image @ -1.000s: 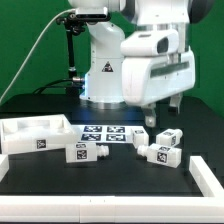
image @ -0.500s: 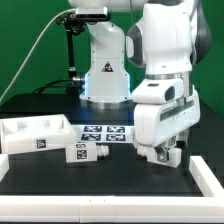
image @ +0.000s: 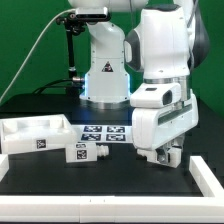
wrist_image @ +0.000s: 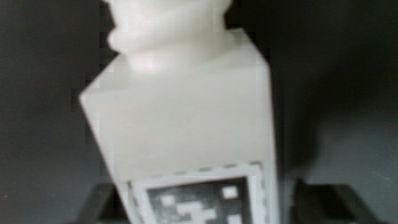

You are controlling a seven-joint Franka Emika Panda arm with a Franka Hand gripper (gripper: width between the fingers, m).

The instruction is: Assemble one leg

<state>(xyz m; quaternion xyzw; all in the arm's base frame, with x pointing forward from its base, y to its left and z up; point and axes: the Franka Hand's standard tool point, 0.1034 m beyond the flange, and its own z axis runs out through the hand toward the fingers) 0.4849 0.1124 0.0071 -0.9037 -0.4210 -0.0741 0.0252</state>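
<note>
In the exterior view my gripper is down at the table on the exterior view's right, over a group of white legs. Its fingers stand on either side of one leg, which still rests low on the black table. In the wrist view that leg fills the picture: a white oblong block with a knobbed end and a black-and-white tag near the jaws. My gripper shows as dark fingers closing in on both sides of the leg. The other legs of the group are hidden behind the hand.
A wide white tray-shaped piece lies at the exterior view's left. One more tagged leg lies in front of the marker board. The robot base stands behind. A white rim edges the table's front right.
The arm came down from above the table onto the group of legs on the right. Over the last half second it has barely moved.
</note>
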